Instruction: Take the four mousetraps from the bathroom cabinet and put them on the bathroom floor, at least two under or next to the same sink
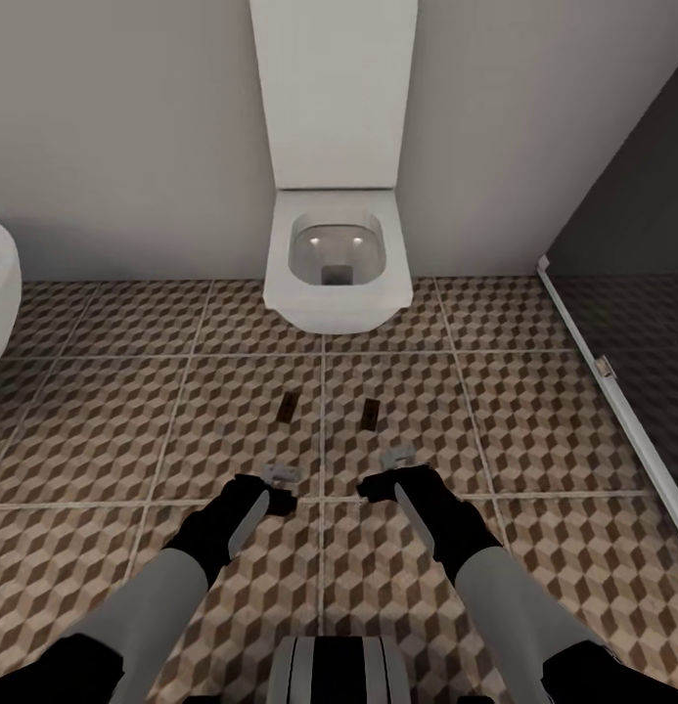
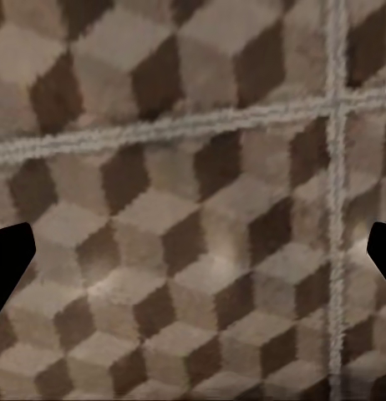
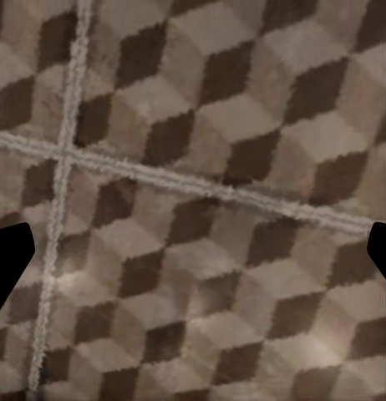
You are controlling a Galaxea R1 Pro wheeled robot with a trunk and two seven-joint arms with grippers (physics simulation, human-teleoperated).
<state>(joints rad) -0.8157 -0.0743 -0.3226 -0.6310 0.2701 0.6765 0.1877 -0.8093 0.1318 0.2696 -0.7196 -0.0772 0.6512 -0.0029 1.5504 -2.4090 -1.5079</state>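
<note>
Both grippers, left (image 1: 280, 476) and right (image 1: 399, 460), are hovering spread and empty over the floor (image 1: 534, 411). Two dark flat pieces (image 1: 289, 408) (image 1: 371, 414) are lying just ahead of them, before the toilet (image 1: 337, 259).

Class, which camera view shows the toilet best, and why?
The head view: the white toilet appears whole against the wall, bowl open. Both wrist views show patterned bathroom floor between dark fingertips, nothing of it.

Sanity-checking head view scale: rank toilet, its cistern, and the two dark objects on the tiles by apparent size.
1. Cistern
2. Toilet, close to the cistern in size
3. Two dark floor objects, tiny and alike; I can't rank them.
</note>
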